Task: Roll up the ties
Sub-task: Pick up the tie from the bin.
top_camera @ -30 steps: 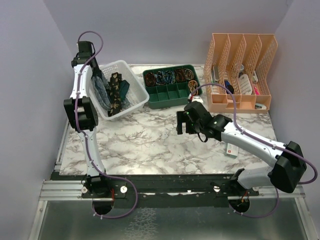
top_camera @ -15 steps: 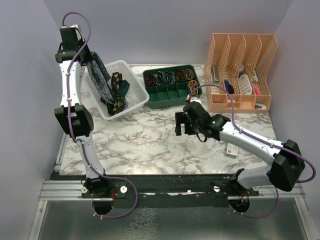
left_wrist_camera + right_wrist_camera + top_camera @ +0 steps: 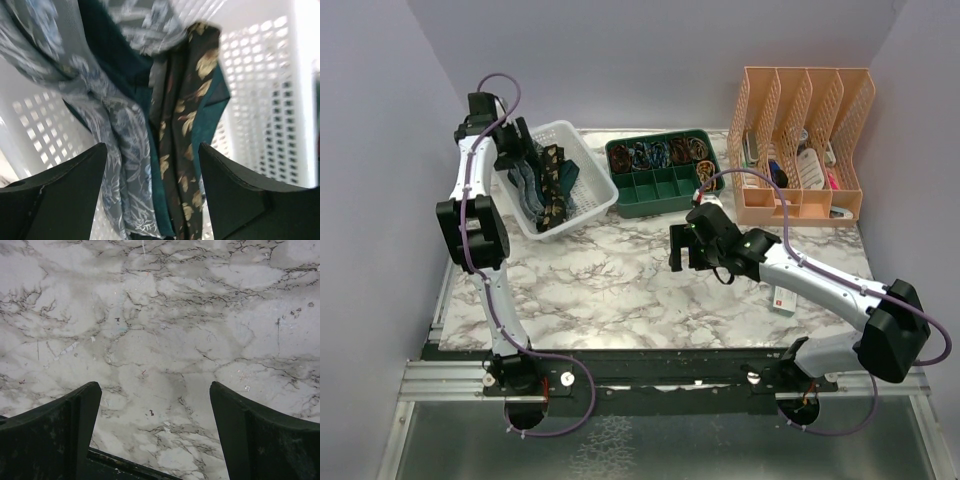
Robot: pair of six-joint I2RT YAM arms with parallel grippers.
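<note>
At far left the left tool (image 3: 507, 152) is held over the back-left corner of a white basket (image 3: 588, 158), pointed down into it. In the wrist view its fingers (image 3: 60, 190) are seen spread apart, nothing clamped, with the ties (image 3: 545, 185) showing in the gap below. All three ties are heaped inside the basket (image 3: 265, 75), unrolled. The blue-grey tie (image 3: 523, 185) (image 3: 125, 135) is draped along the left side and up over the left wall. The teal tie (image 3: 568, 175) (image 3: 107, 45) is tangled under and beside it. The black-gold tie (image 3: 552, 192) (image 3: 182, 130) is laid just right of the blue-grey one, touching the teal. The basket is set on the marble bench (image 3: 610, 290), at its back-left. Just right of the basket a green tray (image 3: 660, 188) is seen, its rear compartments filled with small items too small to tell. Near mid-bench the right tool (image 3: 682, 250) (image 3: 155, 390) is held above bare bench (image 3: 160, 315), fingers (image 3: 55, 425) wide apart, nothing gripped. A small white box (image 3: 782, 300) is lying by the right arm. At back right a peach rack (image 3: 805, 90) is stood upright, holding assorted items.
</note>
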